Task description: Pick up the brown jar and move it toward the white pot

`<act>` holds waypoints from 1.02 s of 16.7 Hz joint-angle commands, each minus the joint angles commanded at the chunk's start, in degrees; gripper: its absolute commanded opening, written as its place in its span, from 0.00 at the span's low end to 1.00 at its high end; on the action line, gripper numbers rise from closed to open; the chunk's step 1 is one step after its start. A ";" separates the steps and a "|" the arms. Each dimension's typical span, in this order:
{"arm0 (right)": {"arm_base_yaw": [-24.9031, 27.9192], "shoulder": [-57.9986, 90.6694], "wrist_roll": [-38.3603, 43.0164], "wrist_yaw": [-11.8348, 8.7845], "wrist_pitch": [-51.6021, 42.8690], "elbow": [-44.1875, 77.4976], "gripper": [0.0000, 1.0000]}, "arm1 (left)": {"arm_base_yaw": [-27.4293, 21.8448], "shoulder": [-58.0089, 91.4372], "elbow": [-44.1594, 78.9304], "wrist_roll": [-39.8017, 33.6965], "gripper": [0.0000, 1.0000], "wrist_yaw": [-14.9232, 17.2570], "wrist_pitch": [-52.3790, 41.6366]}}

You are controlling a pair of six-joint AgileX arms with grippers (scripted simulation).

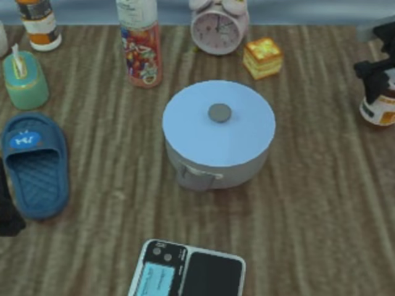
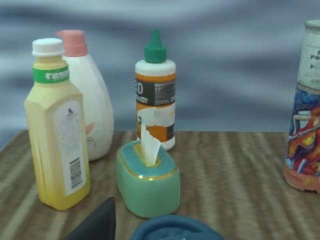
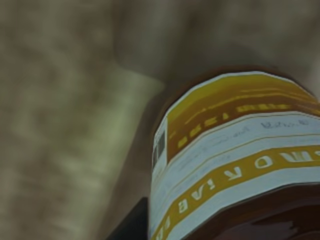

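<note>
The brown jar (image 1: 382,111) stands at the table's far right edge, showing its white and orange-yellow label; in the right wrist view the brown jar (image 3: 240,150) fills the lower right of the frame. My right gripper (image 1: 374,75) sits over its top, shut on it, with one dark finger (image 3: 132,225) pressed against the label. The white pot (image 1: 219,126), with its flat pale lid, grey knob and front handle, stands at the table's middle, well to the left of the jar. My left gripper (image 1: 8,213) is parked at the left edge, open, one fingertip (image 2: 99,220) showing.
A blue slipper (image 1: 34,163) and green tissue box (image 1: 24,80) lie at the left. Along the back stand a white bottle with an orange band (image 1: 40,24), a colourful can (image 1: 141,52), a pink alarm clock (image 1: 219,24) and an orange cake cube (image 1: 263,57). A scale (image 1: 188,271) sits at the front.
</note>
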 joint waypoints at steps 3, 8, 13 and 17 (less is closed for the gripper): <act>0.00 0.00 0.00 0.00 0.00 0.00 0.00 | 0.00 0.00 0.00 0.00 1.00 0.00 0.00; -0.09 -0.89 0.06 -0.03 -0.03 -0.89 0.00 | 0.00 0.00 0.00 0.00 1.00 0.00 0.00; 0.21 -13.63 0.23 -0.19 -0.63 -12.37 0.00 | 0.00 0.00 0.00 0.00 1.00 0.00 0.00; 0.62 -26.02 0.20 -0.30 -1.66 -23.72 0.00 | 0.00 0.00 0.00 0.00 1.00 0.00 0.00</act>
